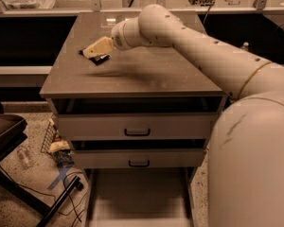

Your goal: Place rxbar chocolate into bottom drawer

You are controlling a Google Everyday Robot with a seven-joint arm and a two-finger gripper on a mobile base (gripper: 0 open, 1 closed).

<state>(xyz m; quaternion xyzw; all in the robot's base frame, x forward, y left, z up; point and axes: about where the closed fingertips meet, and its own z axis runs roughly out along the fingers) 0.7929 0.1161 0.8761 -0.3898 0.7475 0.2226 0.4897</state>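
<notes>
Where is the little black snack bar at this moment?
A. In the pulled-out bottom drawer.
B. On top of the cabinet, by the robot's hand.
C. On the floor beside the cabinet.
B: the rxbar chocolate lies on the cabinet top, partly hidden by the hand over it, while the bottom drawer stands pulled out below.
</notes>
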